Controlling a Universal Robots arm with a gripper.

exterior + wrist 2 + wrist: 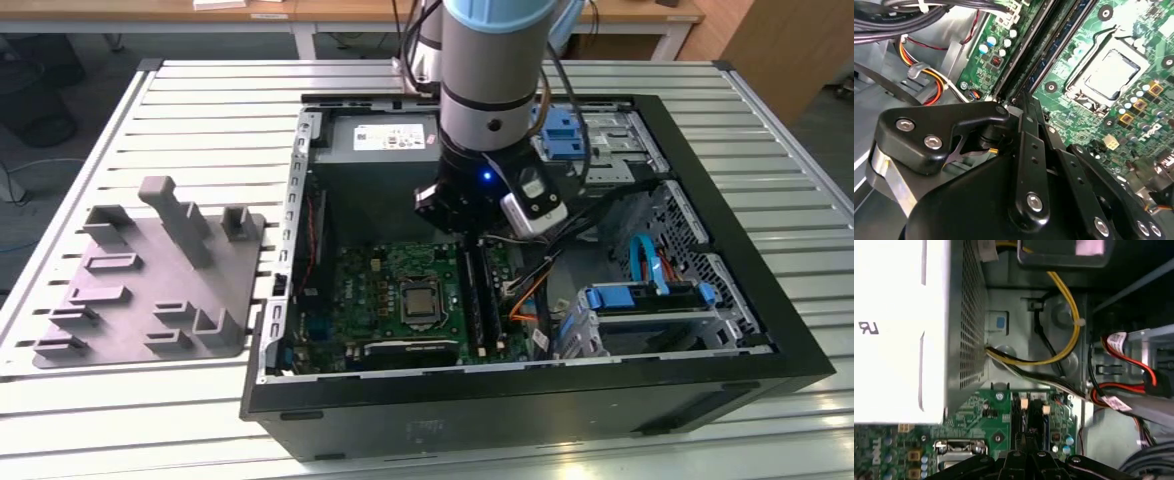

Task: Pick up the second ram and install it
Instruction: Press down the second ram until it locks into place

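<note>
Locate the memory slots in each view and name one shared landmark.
Exterior view: memory slots, on the exterior view's right of the CPU socket.
Second wrist view: dark memory slots alongside the CPU socket.
First wrist view: memory slots beside the CPU socket.
Shared landmark: the CPU socket.

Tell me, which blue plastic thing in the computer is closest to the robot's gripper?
The blue bracket at the case's far edge, just to the exterior view's right of the arm. The blue drive caddy sits lower toward the near corner, farther from the gripper.

I see my tool (1026, 456) low over the green motherboard (981, 415), its black fingers (1026, 440) closed together between two memory slots, with yellow cables (1069, 330) curving beyond the board beside the perforated metal box (966, 315).
</note>
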